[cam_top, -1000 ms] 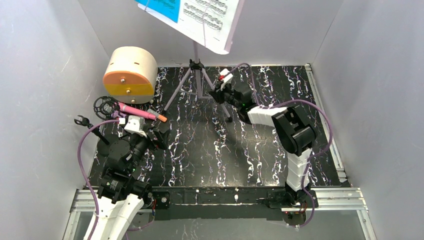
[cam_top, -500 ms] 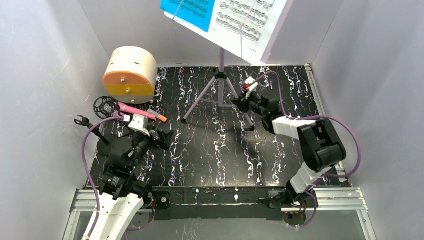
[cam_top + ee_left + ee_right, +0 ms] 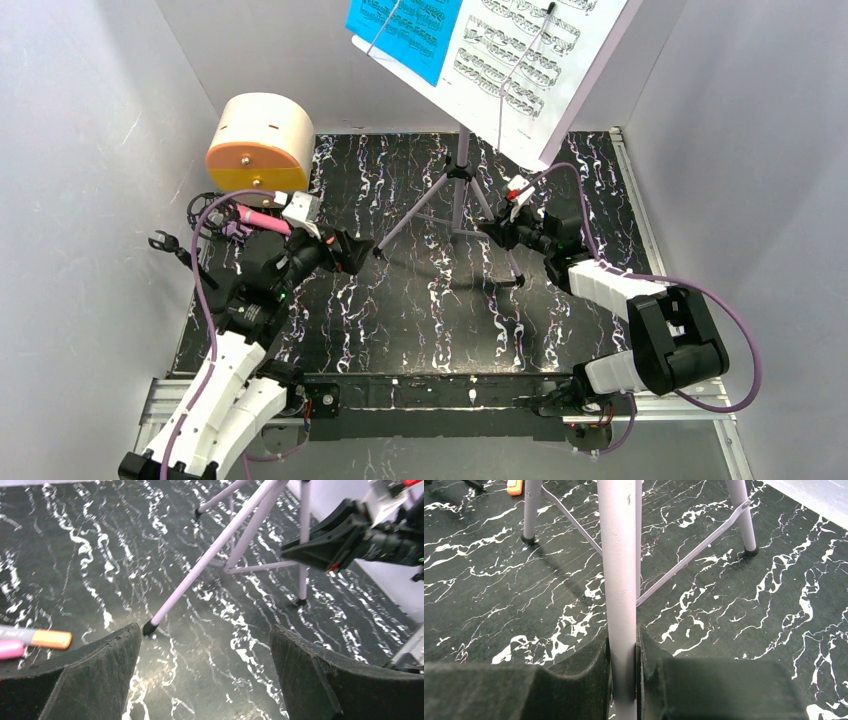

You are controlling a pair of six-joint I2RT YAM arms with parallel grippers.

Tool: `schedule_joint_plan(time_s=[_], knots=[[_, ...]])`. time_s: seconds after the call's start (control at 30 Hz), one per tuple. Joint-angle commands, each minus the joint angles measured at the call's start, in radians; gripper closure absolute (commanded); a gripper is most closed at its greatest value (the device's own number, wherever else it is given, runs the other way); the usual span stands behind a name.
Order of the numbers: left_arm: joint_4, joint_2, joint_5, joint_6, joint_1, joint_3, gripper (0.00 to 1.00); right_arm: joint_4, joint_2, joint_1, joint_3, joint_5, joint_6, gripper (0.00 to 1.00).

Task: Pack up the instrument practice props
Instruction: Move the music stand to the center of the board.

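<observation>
Looks like a robot test cell in a lab. Boxed in on three sides by plain grey panels [image 3: 90, 150], with a black marbled surface [image 3: 420, 320] underneath. Edged at the front by an aluminium frame [image 3: 668, 392] carrying a bolted-down left arm [image 3: 235, 375] and right arm [image 3: 620, 290], both trailing purple cable [image 3: 700, 290]. Holds staged props: a music stand [image 3: 461, 170] and a round wooden box [image 3: 260, 140].

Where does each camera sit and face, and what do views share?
Top: above and behind the bases, looking down at the table, music stand, left arm and right arm.
Left wrist: on the left gripper, facing the stand's legs; its open jaws frame the bottom.
Right wrist: on the right gripper, looking along the stand leg its jaws clamp.
Shared: top and left wrist both show that grip.
</observation>
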Motion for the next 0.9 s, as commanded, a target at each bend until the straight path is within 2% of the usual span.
schedule_joint_plan(time_s=[0.0,0.23,0.4,0.7,0.8,0.87], knots=[[0.154,0.065,0.133,-0.057,-0.005,0.071,0.03,-0.028,-0.031,0.013,-0.006,-0.172,-0.035,0.99],[0.304,0.201,0.236,-0.135,-0.006,0.106,0.05,-0.060,-0.026,0.057,0.018,-0.248,-0.033,0.99],[0.327,0.263,0.256,-0.124,-0.018,0.163,0.06,-0.054,0.000,0.084,0.041,-0.296,-0.015,0.99],[0.347,0.225,0.224,-0.096,-0.044,0.189,0.09,-0.100,0.077,0.131,0.133,-0.281,-0.015,0.99],[0.345,0.203,0.217,-0.131,-0.048,0.211,0.11,-0.126,0.079,0.131,0.171,-0.238,0.025,0.86],[0.339,0.185,0.213,-0.148,-0.052,0.229,0.13,-0.141,0.050,0.131,0.177,-0.197,0.051,0.71]])
